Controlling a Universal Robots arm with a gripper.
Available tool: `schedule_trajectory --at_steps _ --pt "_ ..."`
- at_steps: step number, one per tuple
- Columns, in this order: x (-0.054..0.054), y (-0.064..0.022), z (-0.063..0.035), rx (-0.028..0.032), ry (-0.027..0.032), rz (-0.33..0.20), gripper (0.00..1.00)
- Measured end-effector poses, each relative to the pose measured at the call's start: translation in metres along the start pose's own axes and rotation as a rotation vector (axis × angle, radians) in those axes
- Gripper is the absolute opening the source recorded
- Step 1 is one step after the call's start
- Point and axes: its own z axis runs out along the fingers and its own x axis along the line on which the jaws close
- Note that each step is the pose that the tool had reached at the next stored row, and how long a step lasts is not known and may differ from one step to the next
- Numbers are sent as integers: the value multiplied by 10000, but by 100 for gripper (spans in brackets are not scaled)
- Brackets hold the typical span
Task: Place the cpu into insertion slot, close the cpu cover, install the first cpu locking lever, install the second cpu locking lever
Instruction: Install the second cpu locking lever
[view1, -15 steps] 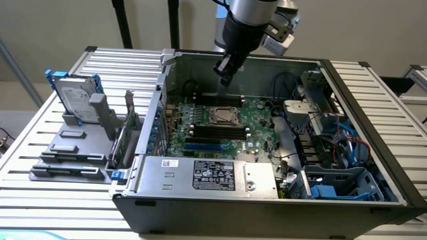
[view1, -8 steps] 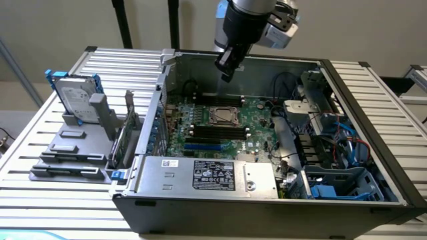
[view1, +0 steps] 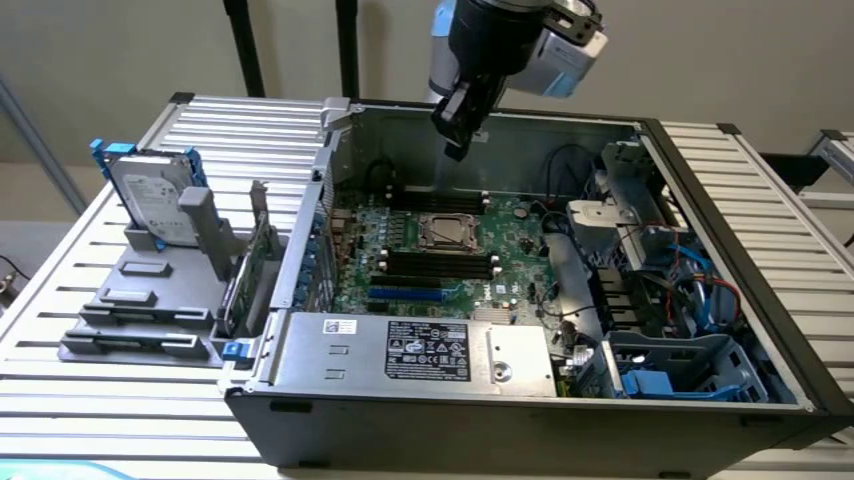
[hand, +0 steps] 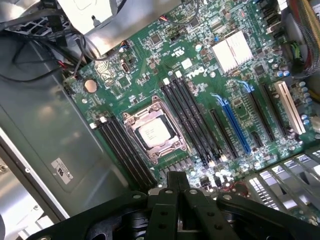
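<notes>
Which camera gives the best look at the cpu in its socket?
The wrist view: it looks down on the cpu from close by, its pale top framed by the silvery cpu cover. The exterior view shows the cpu from farther off, as a small square on the green board.

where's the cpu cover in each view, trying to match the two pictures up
Exterior view: the cpu cover lies mid-board inside the open case, lower in the picture than the gripper.
Wrist view: the cpu cover lies on the green board, just beyond the gripper.
Shared landmark: the black memory slots that flank the cover on two opposite sides.
</notes>
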Motion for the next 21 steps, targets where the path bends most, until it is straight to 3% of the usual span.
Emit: schedule_trajectory --at_steps 4,6,10,13,17,21 --pt "-18 -3 -104 -34 -78 -128 11" --pt "-20 -4 -127 -84 -143 -232 11" --pt "-23 -3 -137 -334 -367 -426 11" --pt "-26 -2 -142 -569 -526 -548 11" --pt "-36 2 -154 -876 -688 -683 11" --pt "-55 12 -180 -1094 -853 -751 11"
